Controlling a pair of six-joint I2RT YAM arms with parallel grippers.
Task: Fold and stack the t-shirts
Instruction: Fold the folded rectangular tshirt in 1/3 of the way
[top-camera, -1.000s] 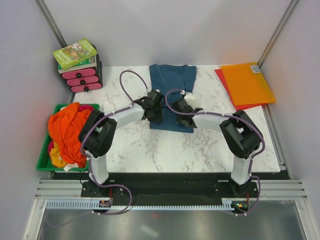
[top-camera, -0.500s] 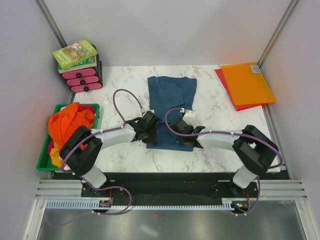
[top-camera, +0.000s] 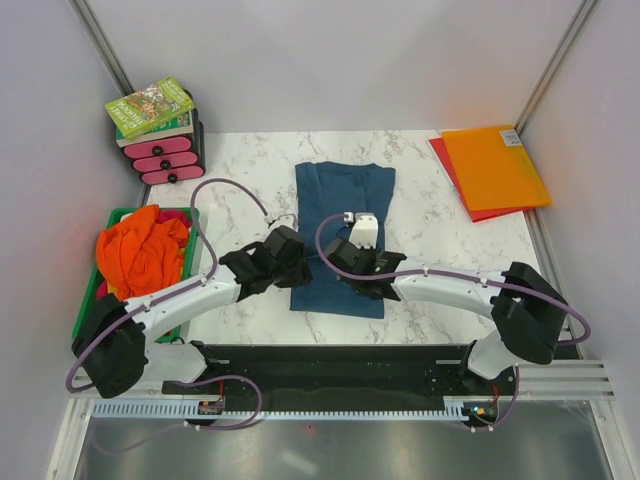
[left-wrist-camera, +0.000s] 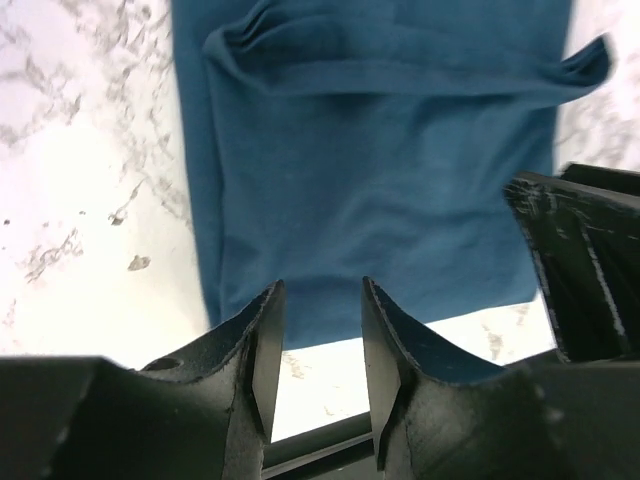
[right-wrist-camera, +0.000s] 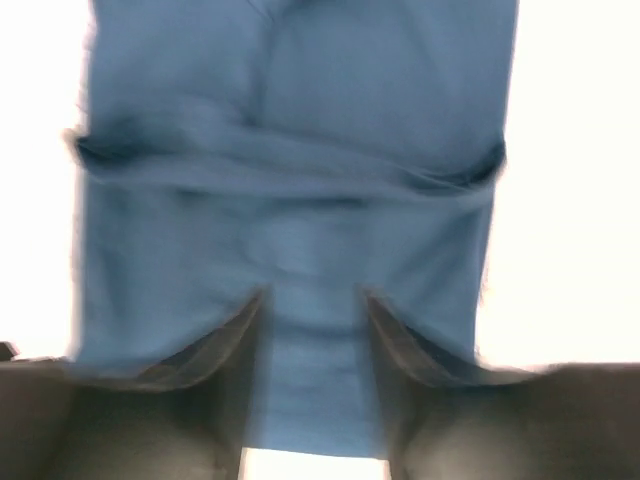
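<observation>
Left gripper (left-wrist-camera: 318, 345): fingers apart, nothing btwn them, hanging over the near hem of the teal t-shirt (left-wrist-camera: 380, 180). Bare tabletop (left-wrist-camera: 80, 230) shows to its left & just past the hem.

Right gripper (right-wrist-camera: 312, 350): pic is blurred, but fingers stand apart w/ shirt cloth seen through the gap. Can't tell if the tips touch it.

Top view hides both finger pairs under the wrist bodies. It only puts the left gripper (top-camera: 288, 262) at the shirt's near-left edge and the right gripper (top-camera: 358, 277) over its near-right part.

Only the top view shows the rest:
- Teal t-shirt folded to a narrow strip mid-tabletop, neck end far.
- Orange t-shirts (top-camera: 140, 255) heaped in a green bin (top-camera: 188, 213) at left.
- Book (top-camera: 150, 105) on pink drawers (top-camera: 165, 160), far-left.
- Orange folder (top-camera: 495, 165) over a red folder (top-camera: 452, 170), far-right.
</observation>
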